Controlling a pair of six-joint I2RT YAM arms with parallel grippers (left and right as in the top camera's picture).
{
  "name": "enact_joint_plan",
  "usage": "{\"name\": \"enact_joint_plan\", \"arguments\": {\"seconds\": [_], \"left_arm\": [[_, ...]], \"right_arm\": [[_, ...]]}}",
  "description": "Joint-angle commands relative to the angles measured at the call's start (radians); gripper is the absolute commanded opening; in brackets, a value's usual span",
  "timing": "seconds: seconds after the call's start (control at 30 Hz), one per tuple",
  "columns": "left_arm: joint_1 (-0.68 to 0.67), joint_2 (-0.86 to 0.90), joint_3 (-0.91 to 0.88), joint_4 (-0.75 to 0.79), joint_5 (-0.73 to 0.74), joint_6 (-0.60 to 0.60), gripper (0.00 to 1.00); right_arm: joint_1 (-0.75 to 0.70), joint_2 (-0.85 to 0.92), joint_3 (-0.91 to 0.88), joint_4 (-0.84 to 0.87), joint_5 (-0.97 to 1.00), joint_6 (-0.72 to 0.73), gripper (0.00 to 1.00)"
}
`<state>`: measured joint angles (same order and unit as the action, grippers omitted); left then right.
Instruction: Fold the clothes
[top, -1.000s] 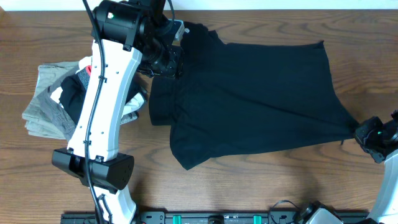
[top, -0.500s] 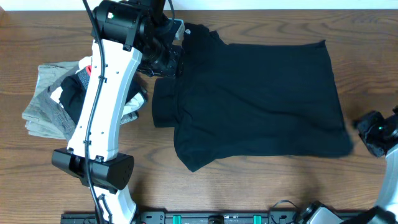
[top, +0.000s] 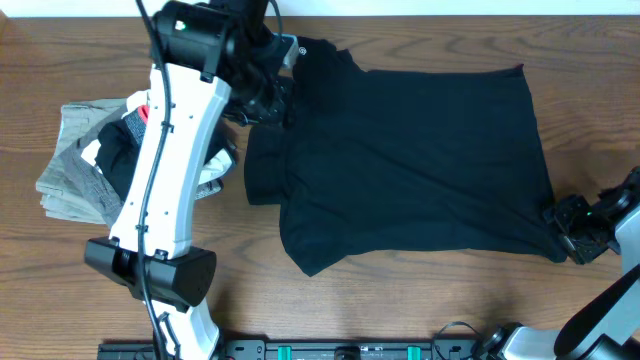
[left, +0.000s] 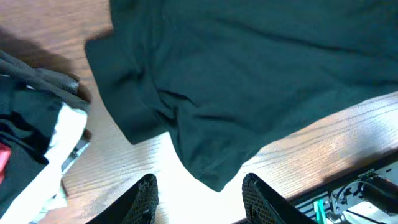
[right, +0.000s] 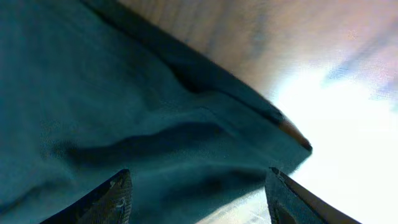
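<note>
My right pincer (right: 200, 198) stands wide open and grips nothing. It is low over the shirt (top: 400, 160), right at the cloth's lower right corner, and in the wrist view that corner lies loose on the table (top: 420, 300) between and ahead of my two fingertips (right: 118, 193). I cannot tell whether the tips touch the fabric. My left pincer (left: 199, 193) is about half open and also empty; bare wood shows between its fingers, and it hangs above the shirt's far left end, by the neck. The shirt is black and lies spread out nearly flat across the middle and right of the table, its neck toward the far left and its hem along the right side. One sleeve (top: 265, 170) bunches in soft creases at the left edge, and the near left corner runs out to a point. Just left of the shirt, under my left arm, sits a pile (top: 80, 170) of grey, white and black garments.
</note>
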<state>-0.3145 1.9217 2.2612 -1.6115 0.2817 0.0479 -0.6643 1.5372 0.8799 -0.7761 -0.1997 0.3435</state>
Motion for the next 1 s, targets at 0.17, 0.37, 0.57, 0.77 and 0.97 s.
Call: {"name": "enact_joint_plan", "arguments": {"seconds": [0.17, 0.37, 0.57, 0.77, 0.97], "left_arm": [[-0.205, -0.003, -0.327, -0.012, 0.01, -0.08, 0.46], [-0.304, -0.003, -0.595, 0.142, -0.066, -0.224, 0.41], [-0.347, -0.009, -0.83, 0.266, -0.064, -0.261, 0.4], [-0.421, -0.009, -1.048, 0.435, -0.062, -0.194, 0.5], [-0.492, -0.009, -1.082, 0.562, -0.066, -0.092, 0.57]], "right_arm": [[-0.01, -0.006, -0.003, 0.03, -0.142, -0.069, 0.7], [-0.01, -0.006, -0.003, 0.032, -0.142, -0.072, 0.71], [-0.01, -0.006, -0.003, 0.032, -0.142, -0.072, 0.71], [-0.01, -0.006, -0.003, 0.034, -0.142, -0.072, 0.72], [-0.01, -0.006, -0.003, 0.032, -0.142, -0.072, 0.72]]}}
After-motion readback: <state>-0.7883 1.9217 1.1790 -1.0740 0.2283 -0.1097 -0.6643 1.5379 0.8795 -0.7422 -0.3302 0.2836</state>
